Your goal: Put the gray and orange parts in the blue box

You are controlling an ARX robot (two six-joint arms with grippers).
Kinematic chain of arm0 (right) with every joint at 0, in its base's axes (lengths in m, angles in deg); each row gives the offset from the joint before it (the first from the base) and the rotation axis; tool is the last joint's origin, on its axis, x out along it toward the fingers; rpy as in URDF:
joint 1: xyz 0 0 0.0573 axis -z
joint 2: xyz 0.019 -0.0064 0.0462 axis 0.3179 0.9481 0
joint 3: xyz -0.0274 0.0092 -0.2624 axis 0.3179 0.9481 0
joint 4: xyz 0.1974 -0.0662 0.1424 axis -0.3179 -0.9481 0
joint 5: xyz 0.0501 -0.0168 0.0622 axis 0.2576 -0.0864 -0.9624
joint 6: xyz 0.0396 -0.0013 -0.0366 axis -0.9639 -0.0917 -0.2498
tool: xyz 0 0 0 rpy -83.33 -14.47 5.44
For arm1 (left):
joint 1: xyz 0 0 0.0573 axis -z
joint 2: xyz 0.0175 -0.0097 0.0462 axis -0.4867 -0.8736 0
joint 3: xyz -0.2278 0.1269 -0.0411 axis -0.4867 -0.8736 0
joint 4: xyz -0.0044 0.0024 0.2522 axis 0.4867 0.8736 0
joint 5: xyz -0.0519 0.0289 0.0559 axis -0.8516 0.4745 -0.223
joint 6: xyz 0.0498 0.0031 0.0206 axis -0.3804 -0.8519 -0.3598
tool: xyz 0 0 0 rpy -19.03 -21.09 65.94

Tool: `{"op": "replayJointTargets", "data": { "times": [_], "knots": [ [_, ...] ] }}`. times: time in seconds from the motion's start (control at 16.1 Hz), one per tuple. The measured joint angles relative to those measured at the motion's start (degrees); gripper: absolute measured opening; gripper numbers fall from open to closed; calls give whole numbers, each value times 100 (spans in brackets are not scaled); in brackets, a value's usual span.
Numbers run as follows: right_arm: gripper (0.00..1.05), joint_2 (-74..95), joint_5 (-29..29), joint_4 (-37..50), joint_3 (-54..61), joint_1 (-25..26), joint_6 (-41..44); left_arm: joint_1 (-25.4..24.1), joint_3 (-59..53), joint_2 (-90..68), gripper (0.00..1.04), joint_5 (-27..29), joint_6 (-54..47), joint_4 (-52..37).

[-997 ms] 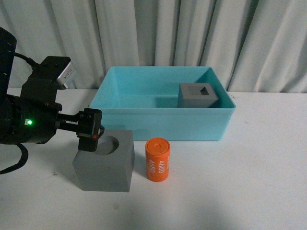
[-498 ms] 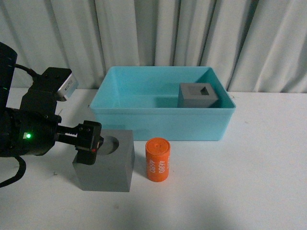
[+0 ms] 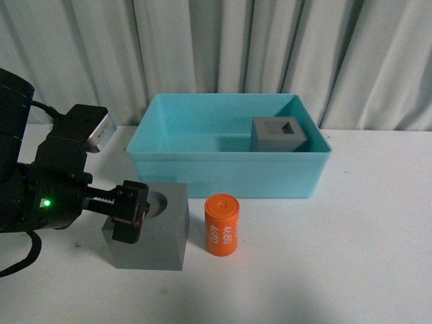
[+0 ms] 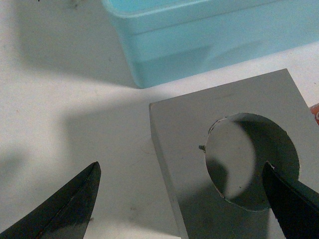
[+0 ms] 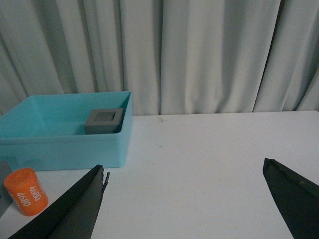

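Matte black, the left tool (image 3: pixel 133 212) has come lower over the past second. It was level with the top edge of the gray cube with the round recess (image 3: pixel 154 236); now it overlaps that cube's upper left part. Its jaws are spread wide and hold nothing. In the left wrist view one finger hangs over the recess and the other over the bare white desk (image 3: pixel 351 236) beside the cube, so they straddle the wall between hollow and outer face. I judge this to be the approach to a pinch on that wall, with the lift into the bin yet to come.

This cube stands on the desk in front of the light turquoise plastic box (image 3: pixel 223 177). Just beside it on the right stands the upright orange cylinder printed "4680" (image 3: pixel 222 226), also outside. The gray cube with the square recess (image 3: pixel 278 135) already sits inside the box, in its near right corner.

The right tool (image 5: pixel 183 167) is out of the front view. Its own camera shows the jaws wide apart and empty above open desk.

From the front, the left tool hides the round-recess cube's left face, so whether a fingertip touches it cannot be told. The left wrist view cuts off the cube's near edge.
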Motion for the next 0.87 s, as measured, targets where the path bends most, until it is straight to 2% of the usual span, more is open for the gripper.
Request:
{"op": "replayJointTargets", "data": {
  "times": [0.87],
  "knots": [
    [98, 0, 0, 0, 0, 0, 0, 146, 173, -245, 98, 155, 2, -50]
  ]
}}
